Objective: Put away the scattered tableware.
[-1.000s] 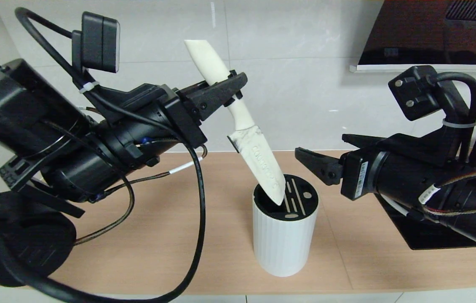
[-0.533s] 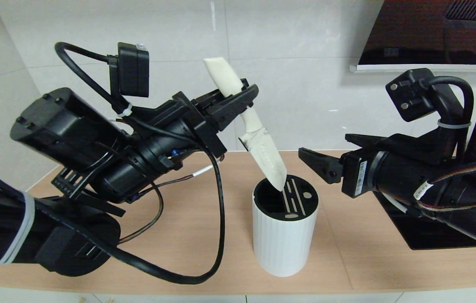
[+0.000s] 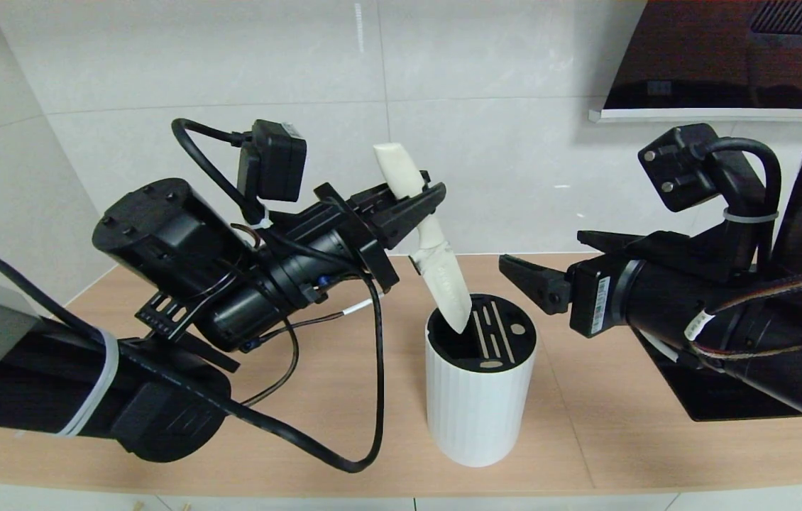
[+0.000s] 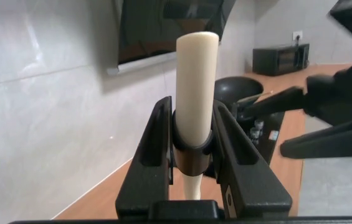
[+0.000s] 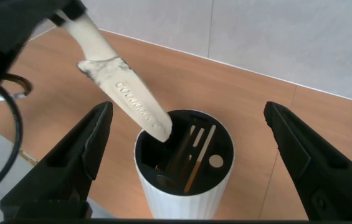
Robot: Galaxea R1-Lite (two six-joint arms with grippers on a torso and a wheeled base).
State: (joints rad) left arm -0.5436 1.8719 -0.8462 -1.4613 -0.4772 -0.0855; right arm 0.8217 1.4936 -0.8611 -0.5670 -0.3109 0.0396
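the white ceramic knife (image 3: 436, 262) hangs tilted, its tip just inside the wide opening on top of the white knife holder (image 3: 479, 397). over the last second the tip has come down toward that opening. the left tool (image 3: 419, 202) is clamped on the handle above the holder. the right tool (image 3: 543, 250) is spread wide beside the holder's rim. i'd say the blade only needs lowering in.

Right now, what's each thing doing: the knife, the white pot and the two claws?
White-bladed knife with cream handle: tilted, tip at the holder's wide opening.
White ribbed cylindrical holder with black slotted top: upright.
Left gripper: shut on the knife's handle.
Right gripper: open, empty.
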